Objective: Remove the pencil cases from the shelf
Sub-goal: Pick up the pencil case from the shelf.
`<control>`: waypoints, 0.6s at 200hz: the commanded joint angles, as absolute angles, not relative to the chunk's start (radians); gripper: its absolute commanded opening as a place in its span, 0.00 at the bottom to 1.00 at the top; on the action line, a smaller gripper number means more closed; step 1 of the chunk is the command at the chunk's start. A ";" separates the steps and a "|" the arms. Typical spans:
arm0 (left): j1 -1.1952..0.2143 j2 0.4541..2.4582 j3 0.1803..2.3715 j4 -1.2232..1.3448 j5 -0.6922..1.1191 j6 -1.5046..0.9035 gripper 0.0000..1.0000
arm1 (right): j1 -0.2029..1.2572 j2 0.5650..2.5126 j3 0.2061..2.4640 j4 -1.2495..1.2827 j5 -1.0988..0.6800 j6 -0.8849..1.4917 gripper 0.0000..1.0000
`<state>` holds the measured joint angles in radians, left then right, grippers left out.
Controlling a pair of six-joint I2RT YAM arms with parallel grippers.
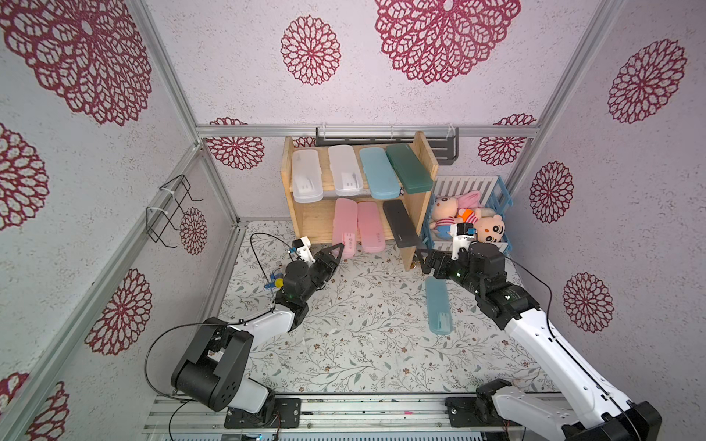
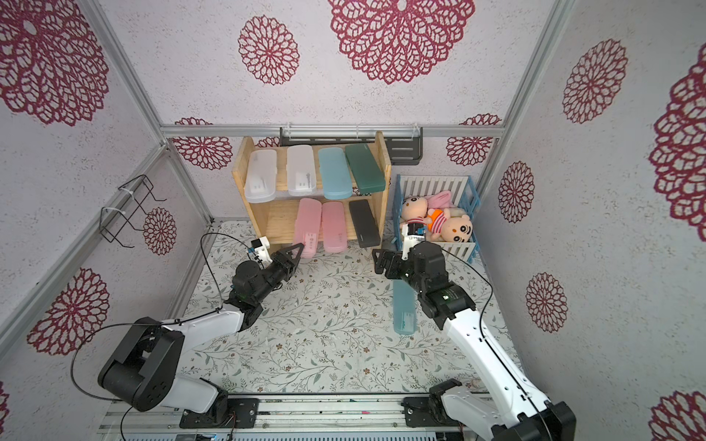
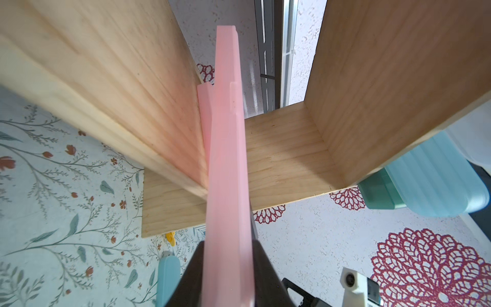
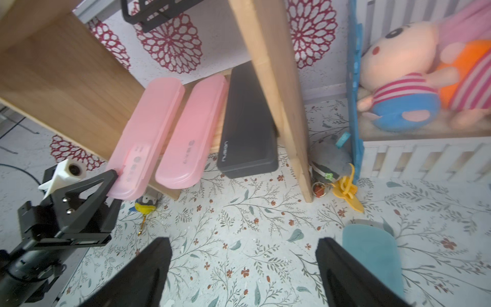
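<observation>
On the floral bench [image 1: 344, 343], nearest the arm bases, a loose light blue pencil case [image 1: 438, 305] is seen lying flat, off the shelf and partly covered at its far end by the right arm. Just beyond it the right end effector [image 4: 243, 242] is held high over the bench and is released. Its jaws stand well apart with only patterned bench between them, and the blue case's rounded end lies just outside one jaw.

Across the bench, the left end effector [image 1: 339, 249] is clenched on the near end of a pink pencil case [image 1: 344, 225]. In the left wrist view this case is seen edge-on between the jaws. It lies on the lower tier of the wooden shelf [image 1: 423, 152], with its near end overhanging the front edge. Just beside it on the same tier a second pink pencil case [image 1: 370, 227] is laid. A black pencil case [image 1: 401, 223] lies next to the right side panel, and both overhang likewise.

On the upper tier four more are lined up side by side:
- a frosted white pencil case [image 1: 306, 175]
- a second frosted white pencil case [image 1: 345, 170]
- a shelved light blue pencil case [image 1: 379, 173]
- a dark green pencil case [image 1: 407, 168], turned at an angle to the others

Behind the shelf a dark grey rack [image 1: 445, 149] is fixed to the back wall. To the shelf's right a white-and-blue crate [image 1: 470, 187] is filled with plush toys [image 1: 466, 219].
</observation>
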<state>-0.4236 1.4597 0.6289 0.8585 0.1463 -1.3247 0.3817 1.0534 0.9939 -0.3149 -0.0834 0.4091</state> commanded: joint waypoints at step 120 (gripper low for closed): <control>-0.731 0.631 0.336 0.373 -0.339 -0.528 0.00 | 0.897 1.285 1.117 0.039 0.044 0.706 0.99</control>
